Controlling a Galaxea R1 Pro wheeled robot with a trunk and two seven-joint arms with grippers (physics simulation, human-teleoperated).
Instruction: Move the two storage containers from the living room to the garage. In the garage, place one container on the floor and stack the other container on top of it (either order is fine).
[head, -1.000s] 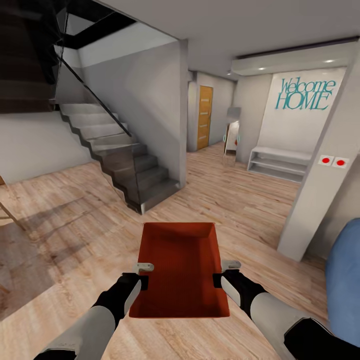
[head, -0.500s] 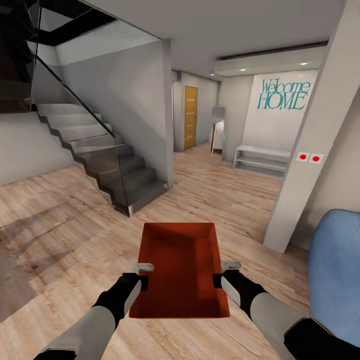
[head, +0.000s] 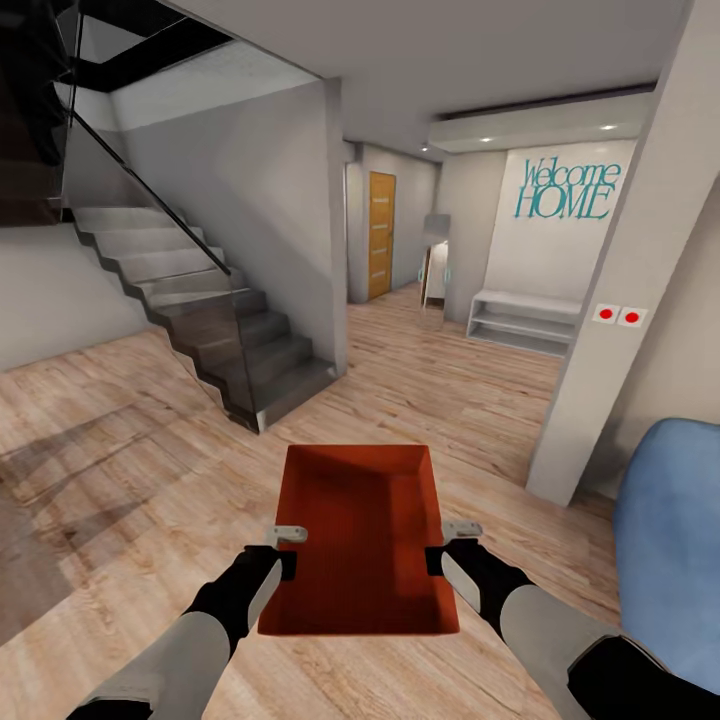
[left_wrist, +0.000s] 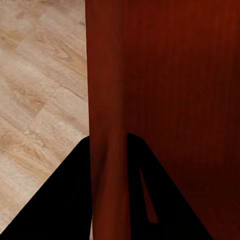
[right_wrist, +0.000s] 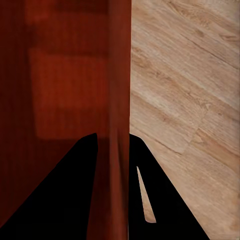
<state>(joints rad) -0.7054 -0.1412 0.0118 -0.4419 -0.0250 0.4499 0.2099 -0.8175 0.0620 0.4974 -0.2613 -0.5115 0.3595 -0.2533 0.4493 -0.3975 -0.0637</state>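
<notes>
One orange-red storage container (head: 360, 540), a topless bin, hangs level in front of me over the light wood plank floor (head: 150, 440) of the living room. My left gripper (head: 288, 550) is shut on its left wall and my right gripper (head: 440, 545) is shut on its right wall. In the left wrist view the container's wall (left_wrist: 107, 100) runs between the dark fingers of the left gripper (left_wrist: 109, 145). The right wrist view shows the same with the container's wall (right_wrist: 112, 75) inside the right gripper (right_wrist: 112, 142). The garage is out of view.
A grey staircase (head: 220, 340) with a glass side rises at the left. A white pillar (head: 620, 300) and a blue sofa (head: 670, 540) stand at the right. Ahead, a corridor leads to a honey-wood door (head: 381, 235), with a white shelf bench (head: 525, 320) beside it.
The camera turned to the right, so the stairs, door and pillar shifted left in the picture; since half a second ago nothing has shifted. Both grippers keep the same hold on the container.
</notes>
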